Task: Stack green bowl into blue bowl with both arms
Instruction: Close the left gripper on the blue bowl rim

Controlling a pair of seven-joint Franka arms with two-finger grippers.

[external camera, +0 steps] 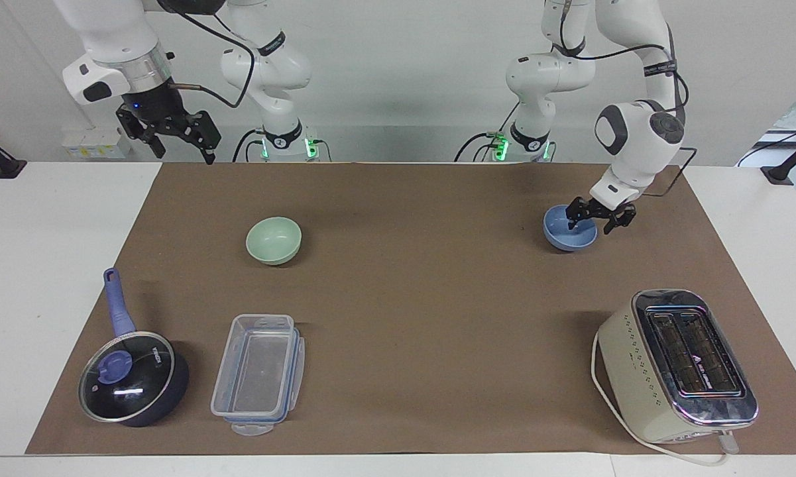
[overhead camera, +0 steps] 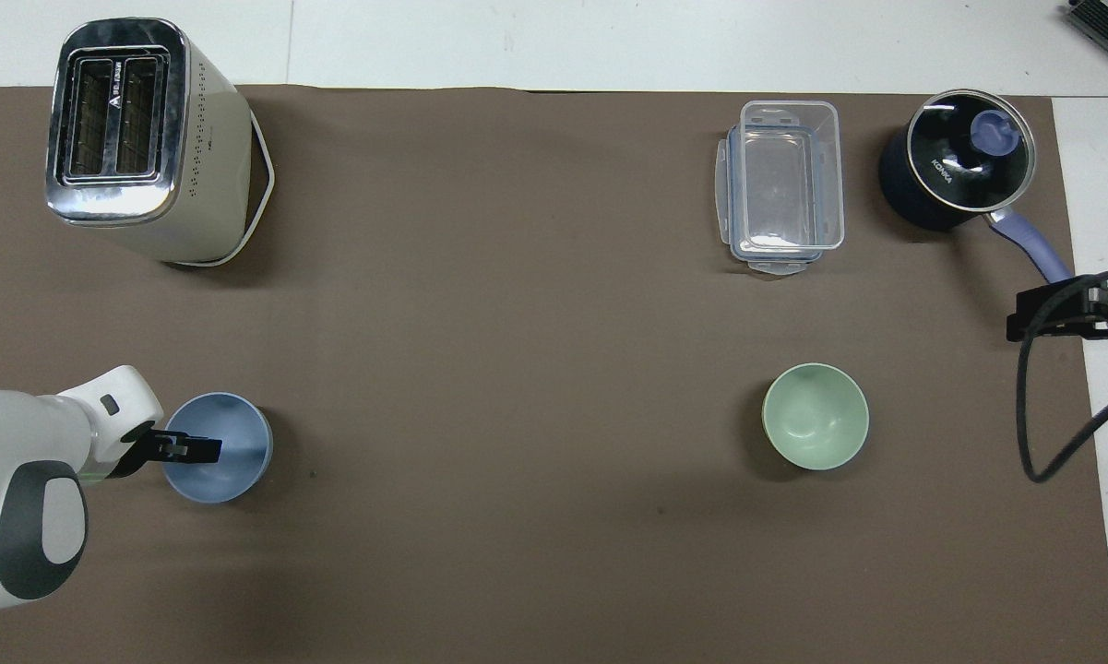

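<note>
Two bowls sit well apart on the brown mat (external camera: 411, 311). My left gripper (external camera: 592, 217) is down at the blue bowl (external camera: 565, 238), toward the left arm's end of the table, its fingers spread and straddling the rim on the side nearest that end: one finger inside the bowl, one outside. Whether either finger touches the rim I cannot tell. The overhead view shows the left gripper (overhead camera: 187, 449) reaching over the blue bowl (overhead camera: 231, 456) from the mat's edge. The green bowl (external camera: 274, 240) stands upright toward the right arm's end, untouched. My right gripper (external camera: 175, 134) waits, raised over the table edge at that end, fingers spread and holding nothing. Farther from me stand a toaster (external camera: 678, 364), a clear container (external camera: 258, 371) and a lidded saucepan (external camera: 132, 384).
</note>
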